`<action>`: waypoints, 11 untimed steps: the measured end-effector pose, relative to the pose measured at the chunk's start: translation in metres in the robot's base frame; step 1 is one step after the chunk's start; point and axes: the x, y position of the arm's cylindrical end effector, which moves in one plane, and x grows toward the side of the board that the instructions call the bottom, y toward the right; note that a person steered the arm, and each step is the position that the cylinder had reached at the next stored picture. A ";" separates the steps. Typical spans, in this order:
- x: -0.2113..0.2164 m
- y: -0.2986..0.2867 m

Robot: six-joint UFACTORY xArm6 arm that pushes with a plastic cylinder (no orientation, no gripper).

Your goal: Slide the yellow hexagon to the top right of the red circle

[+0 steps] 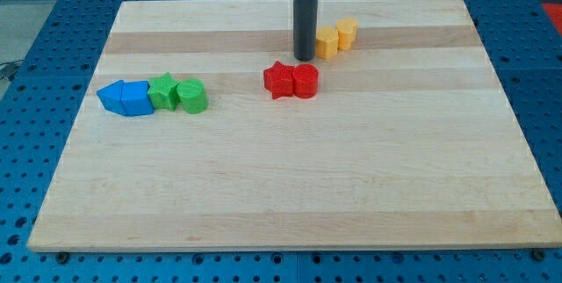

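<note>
The yellow hexagon (348, 32) sits near the view's top, right of centre, touching a second yellow block (327, 43) on its upper right. The red circle (306, 81) lies below them, touching a red star (279, 80) on its left. My tip (305, 58) stands just left of the hexagon and just above the red circle, apart from the second yellow block. The hexagon lies up and to the right of the red circle.
At the view's left, a row of touching blocks: two blue blocks (124, 97), a green star (163, 91) and a green circle (191, 96). The wooden board (290, 186) rests on a blue perforated table.
</note>
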 end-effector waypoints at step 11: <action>-0.046 0.047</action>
